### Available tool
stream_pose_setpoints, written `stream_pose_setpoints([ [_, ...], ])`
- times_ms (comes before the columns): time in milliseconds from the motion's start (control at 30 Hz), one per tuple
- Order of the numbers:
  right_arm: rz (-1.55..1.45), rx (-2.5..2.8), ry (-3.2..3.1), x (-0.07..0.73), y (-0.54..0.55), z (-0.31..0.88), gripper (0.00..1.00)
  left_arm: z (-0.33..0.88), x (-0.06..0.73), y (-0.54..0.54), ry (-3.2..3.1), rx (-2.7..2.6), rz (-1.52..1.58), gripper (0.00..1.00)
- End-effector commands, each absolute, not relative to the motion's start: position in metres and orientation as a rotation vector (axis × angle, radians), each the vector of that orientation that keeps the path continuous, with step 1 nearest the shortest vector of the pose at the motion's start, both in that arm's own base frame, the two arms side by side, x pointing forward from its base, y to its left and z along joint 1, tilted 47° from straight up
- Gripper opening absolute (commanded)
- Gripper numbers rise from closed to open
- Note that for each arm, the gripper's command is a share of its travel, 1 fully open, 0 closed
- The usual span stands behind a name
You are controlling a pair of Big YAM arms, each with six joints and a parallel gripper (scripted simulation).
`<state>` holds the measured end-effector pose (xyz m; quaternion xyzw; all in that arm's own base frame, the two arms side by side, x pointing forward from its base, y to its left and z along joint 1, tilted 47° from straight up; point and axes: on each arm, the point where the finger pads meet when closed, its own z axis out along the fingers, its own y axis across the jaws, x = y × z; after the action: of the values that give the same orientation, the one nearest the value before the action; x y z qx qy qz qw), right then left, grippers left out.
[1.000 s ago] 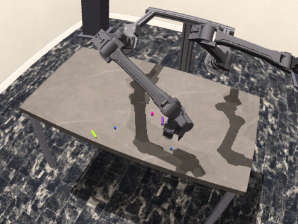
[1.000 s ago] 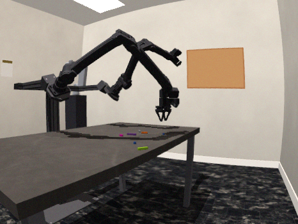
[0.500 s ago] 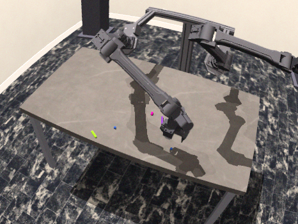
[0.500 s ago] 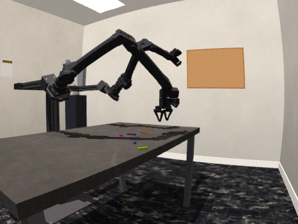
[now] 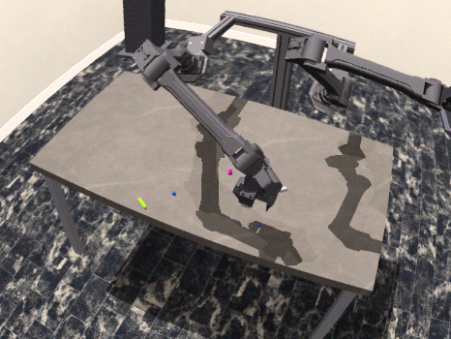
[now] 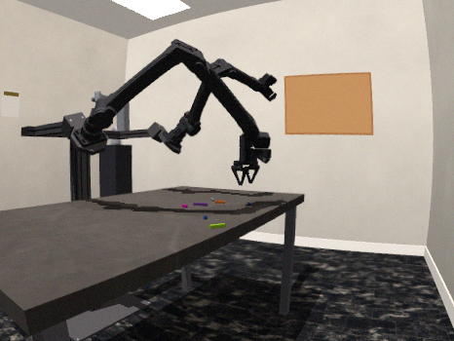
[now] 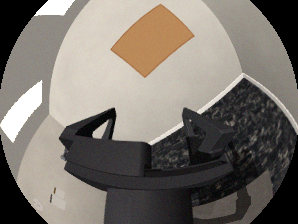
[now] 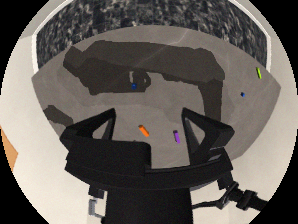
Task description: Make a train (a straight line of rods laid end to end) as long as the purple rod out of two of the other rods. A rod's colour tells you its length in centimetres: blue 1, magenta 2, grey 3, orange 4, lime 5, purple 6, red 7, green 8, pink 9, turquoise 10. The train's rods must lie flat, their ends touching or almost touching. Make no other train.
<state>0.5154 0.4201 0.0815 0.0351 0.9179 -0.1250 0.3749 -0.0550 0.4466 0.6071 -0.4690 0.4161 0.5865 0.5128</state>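
My right gripper (image 5: 256, 200) hangs open and empty well above the table; it also shows in the side view (image 6: 245, 179) and in its wrist view (image 8: 149, 123). Under it the wrist view shows the purple rod (image 8: 177, 136) and the orange rod (image 8: 144, 131) lying apart. In the side view they are the purple rod (image 6: 200, 204) and the orange rod (image 6: 220, 202). A blue rod (image 5: 259, 225) lies near the front edge. A magenta rod (image 5: 229, 171), a second blue rod (image 5: 173, 193) and a lime rod (image 5: 141, 202) lie apart further along. My left gripper (image 6: 269, 88) is open, raised high off the table.
A small grey rod (image 5: 284, 189) lies just behind the right gripper. The right arm's long link (image 5: 203, 108) slants across the table's middle. The table's front edge runs close to the first blue rod.
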Motion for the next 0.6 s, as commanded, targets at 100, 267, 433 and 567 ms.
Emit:
stream_pose_setpoints([
  [100,-0.389,-0.096,2.341,0.533,0.352,0.12,1.0,0.614,-0.058,0.439,0.977,-1.115,1.419,1.0],
  [267,-0.457,-0.255,2.339,0.534,0.302,0.137,1.0,0.614,-0.058,0.439,0.977,-1.115,1.419,1.0],
  [433,-0.506,-0.372,2.333,0.535,0.266,0.15,1.0,0.614,-0.058,0.439,0.977,-1.115,1.419,1.0],
  [567,-0.549,-0.474,2.323,0.537,0.235,0.161,1.0,0.614,-0.058,0.439,0.977,-1.115,1.419,1.0],
])
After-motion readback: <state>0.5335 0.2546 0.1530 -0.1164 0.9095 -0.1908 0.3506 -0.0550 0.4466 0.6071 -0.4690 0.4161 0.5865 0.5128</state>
